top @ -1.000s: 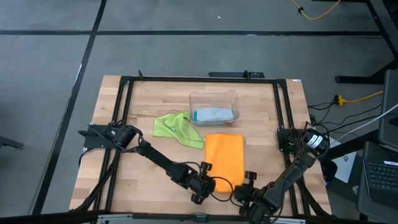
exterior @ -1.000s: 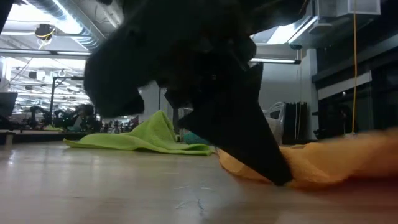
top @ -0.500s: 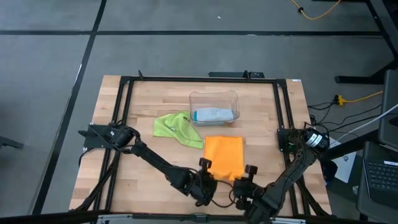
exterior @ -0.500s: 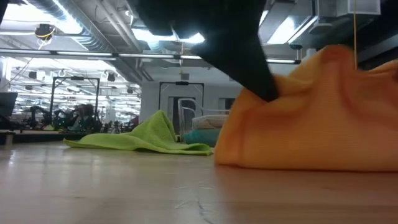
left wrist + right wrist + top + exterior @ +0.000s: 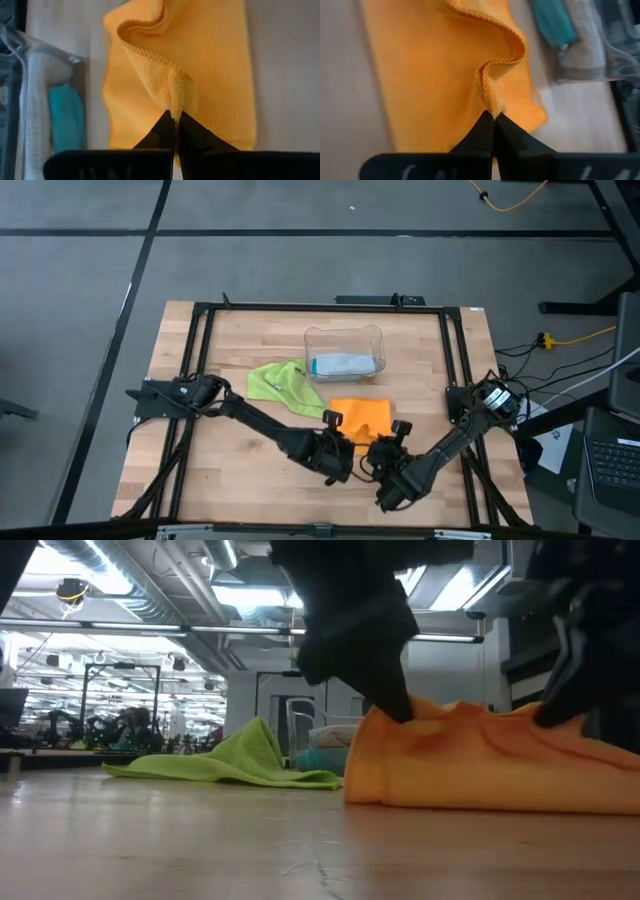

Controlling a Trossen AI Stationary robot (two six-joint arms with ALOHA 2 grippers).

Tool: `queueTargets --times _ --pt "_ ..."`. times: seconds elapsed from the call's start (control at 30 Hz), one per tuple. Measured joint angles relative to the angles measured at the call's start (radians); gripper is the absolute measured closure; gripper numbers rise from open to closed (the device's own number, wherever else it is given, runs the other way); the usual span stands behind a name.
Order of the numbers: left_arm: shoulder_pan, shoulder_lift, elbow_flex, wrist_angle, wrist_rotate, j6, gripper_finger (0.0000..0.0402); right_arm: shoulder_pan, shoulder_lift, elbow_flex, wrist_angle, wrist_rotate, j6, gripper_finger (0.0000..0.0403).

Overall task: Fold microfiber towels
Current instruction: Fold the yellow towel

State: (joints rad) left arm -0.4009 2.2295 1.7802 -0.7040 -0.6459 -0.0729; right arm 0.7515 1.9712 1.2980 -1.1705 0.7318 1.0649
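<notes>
The orange towel (image 5: 362,416) lies mid-table, its far part flat on the wood and its near end raised and carried over it. My left gripper (image 5: 334,421) is shut on that end's left corner, and my right gripper (image 5: 399,427) is shut on its right corner. Seen from the low view, the orange towel (image 5: 480,765) is a mound with the left gripper (image 5: 397,712) and the right gripper (image 5: 548,718) at its top. A lime green towel (image 5: 286,385) lies crumpled to the far left of it. Teal and pale grey-blue towels (image 5: 343,364) sit inside the clear bin. My left gripper pinches the orange towel's hemmed edge (image 5: 176,100) between its two fingertips, slanting down from the table's near side. That edge is lifted and bunched into a ridge, while the towel's far part stays on the table. How many layers are pinched does not show. My right gripper pinches the hemmed edge (image 5: 490,99) at the other corner between its fingertips, also slanting down from the near side. The cloth curls up in a loop ahead of the fingers, and the rest lies on the table.
The clear plastic bin (image 5: 344,340) stands just beyond the orange towel, toward the far edge. A black frame rail (image 5: 320,308) runs around the tabletop. Bare wood (image 5: 230,480) shows near the front left.
Both grippers have gone up and toward the table's far edge, tipping less steeply, and have stayed shut on the orange towel's near end. That end has been lifted and carried over the far part, which stayed put; the towel now covers about half its former length.
</notes>
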Motion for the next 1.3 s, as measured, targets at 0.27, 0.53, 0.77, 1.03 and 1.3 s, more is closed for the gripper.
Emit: queueTargets --times 0.27,0.53,0.77,1.03,1.3 --pt "0.082 -0.002 0.001 -0.023 0.078 -0.004 0.0401 -0.07 -0.001 -0.081 -0.001 0.002 -0.006 0.0396" --pt "0.131 -0.002 0.001 -0.058 0.107 -0.075 0.0359 -0.108 -0.001 -0.095 -0.007 0.007 -0.021 0.0337" --pt "0.157 -0.002 0.001 -0.101 0.068 -0.083 0.0297 -0.12 -0.001 -0.092 -0.058 0.026 -0.019 0.0284" --pt "0.148 -0.061 0.003 -0.222 -0.156 -0.161 0.026 -0.111 -0.002 0.018 -0.377 0.026 0.128 0.0278" --pt "0.1 -0.136 0.002 -0.306 0.066 -0.309 0.0258 -0.064 -0.012 0.084 -0.367 -0.056 0.165 0.0279"
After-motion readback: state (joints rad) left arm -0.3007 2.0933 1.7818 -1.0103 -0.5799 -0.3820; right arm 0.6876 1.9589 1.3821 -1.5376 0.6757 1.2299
